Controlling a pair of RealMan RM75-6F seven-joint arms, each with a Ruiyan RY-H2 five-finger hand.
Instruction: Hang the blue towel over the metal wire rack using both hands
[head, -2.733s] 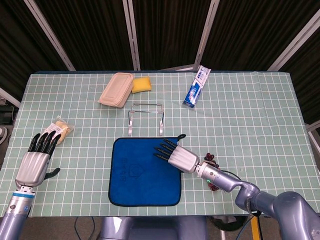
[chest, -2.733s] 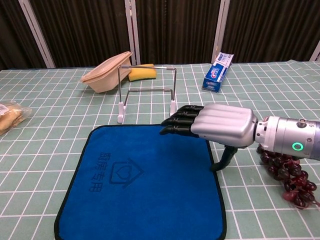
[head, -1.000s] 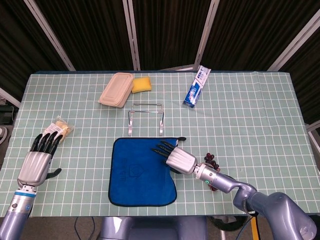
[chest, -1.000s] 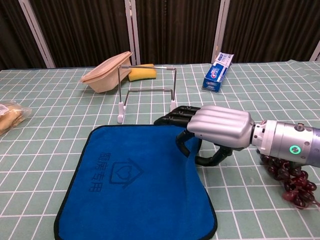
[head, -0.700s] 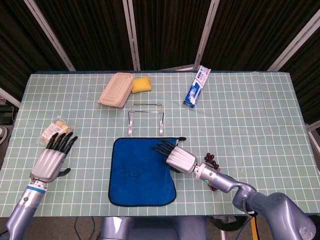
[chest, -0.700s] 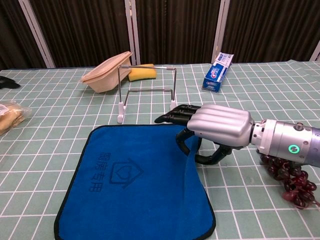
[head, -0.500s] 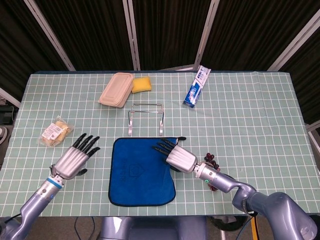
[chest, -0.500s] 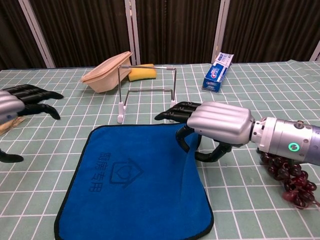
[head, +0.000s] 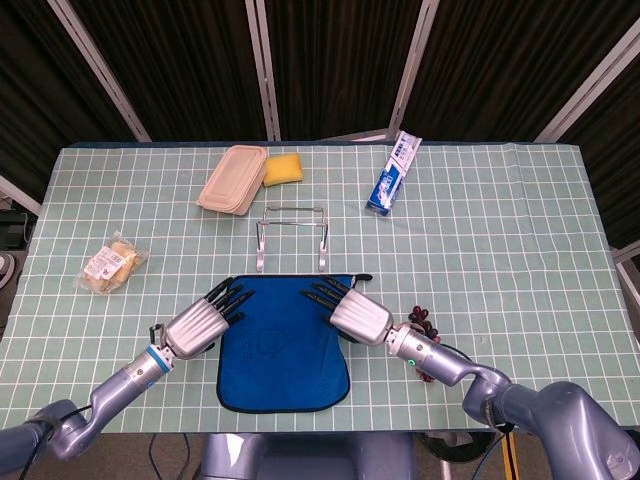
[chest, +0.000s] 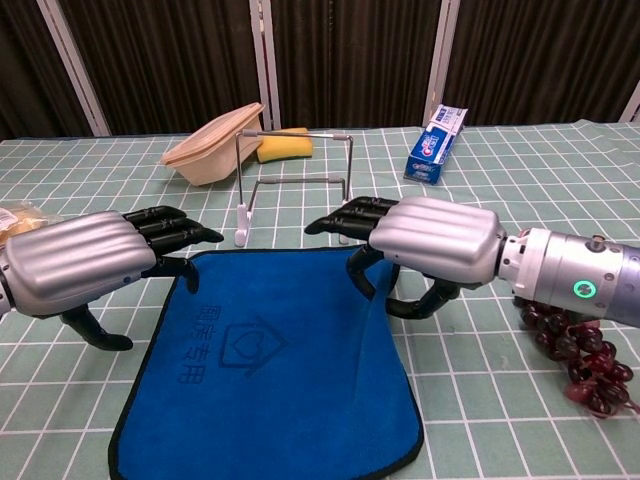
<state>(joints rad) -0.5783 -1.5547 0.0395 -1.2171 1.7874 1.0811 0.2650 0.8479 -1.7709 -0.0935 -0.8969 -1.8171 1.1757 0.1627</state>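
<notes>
We see one blue towel (head: 284, 345) at the lower centre of the frame, just below the one metal wire rack (head: 291, 238). Our right hand (chest: 432, 243) pinches its lifted far right corner between thumb and fingers. Our left hand (chest: 85, 258) hovers at the towel's far left corner, fingers extended and slightly apart, holding nothing. Beyond lie one beige container (head: 233, 179), one yellow sponge (head: 283, 168), one toothpaste box (head: 394, 173), one snack packet (head: 106, 264) and one bunch of grapes (chest: 580, 355).
</notes>
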